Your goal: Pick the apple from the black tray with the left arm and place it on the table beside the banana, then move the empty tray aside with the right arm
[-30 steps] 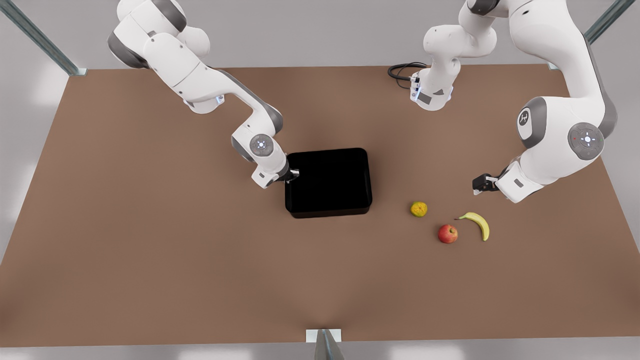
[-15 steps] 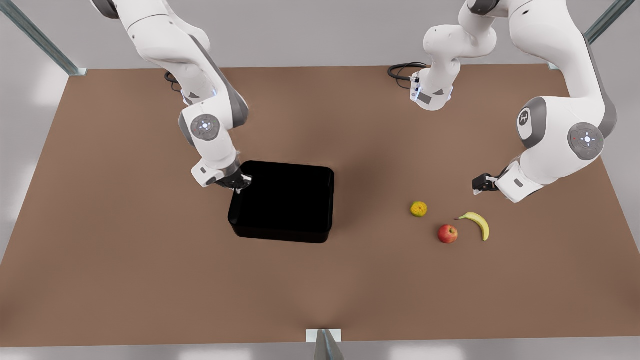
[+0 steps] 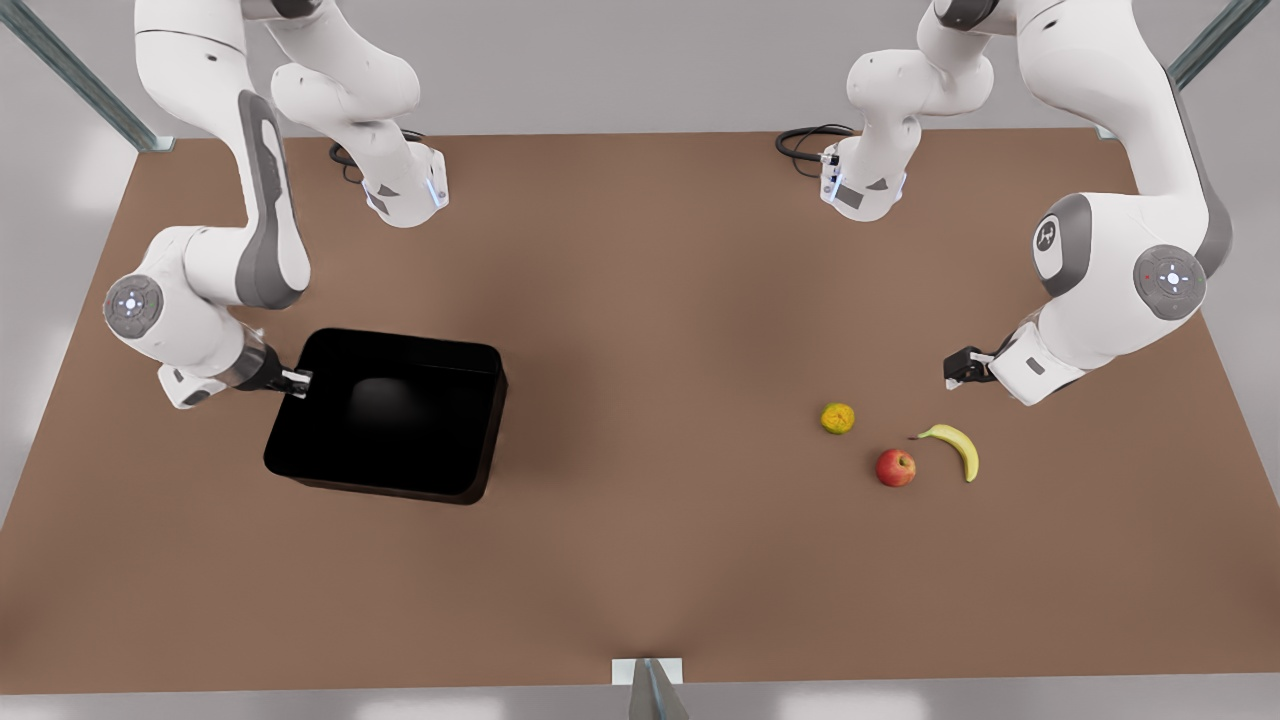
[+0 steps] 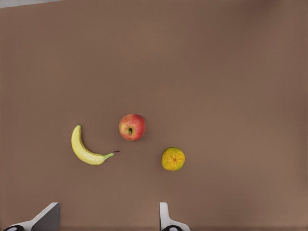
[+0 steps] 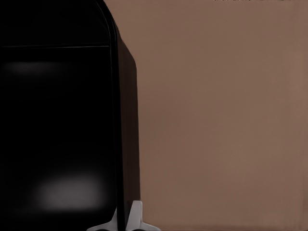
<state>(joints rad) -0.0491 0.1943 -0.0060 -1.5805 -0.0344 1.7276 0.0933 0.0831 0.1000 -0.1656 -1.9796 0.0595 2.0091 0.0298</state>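
Right gripper [image 3: 298, 380] sits at the front view's left, closed on the left-hand wall of the black tray [image 3: 390, 415]. In the right wrist view its fingertips [image 5: 136, 216] straddle the thin rim, one on each side, with the tray wall running straight away from the wrist. Tray empty, tilted a little, well to the left of centre, held above the worktop [image 3: 640, 560].

Left gripper [image 3: 958, 368] hangs above the worktop at the front view's right, just on the far side of the fruit. Fingers spread wide, nothing between them; the left wrist view shows both tips [image 4: 166, 216] at the frame edge with bare brown between. This arm waits.

Apple [image 3: 896, 467] rests on the worktop just beside the banana [image 3: 957, 448], off the banana's stem end, not touching. A yellow-orange citrus [image 3: 838, 418] lies near them, on the tray side.

Key relation: tray's long side runs roughly left to right, gripper holds its left short wall, so any further shift pulls it leftward, away from the fruit.

Front view gives the spread between tray and fruit. The right wrist view alone shows the pinch on the rim. The left wrist view shows the apple's stem hollow [image 4: 130, 130] facing up.
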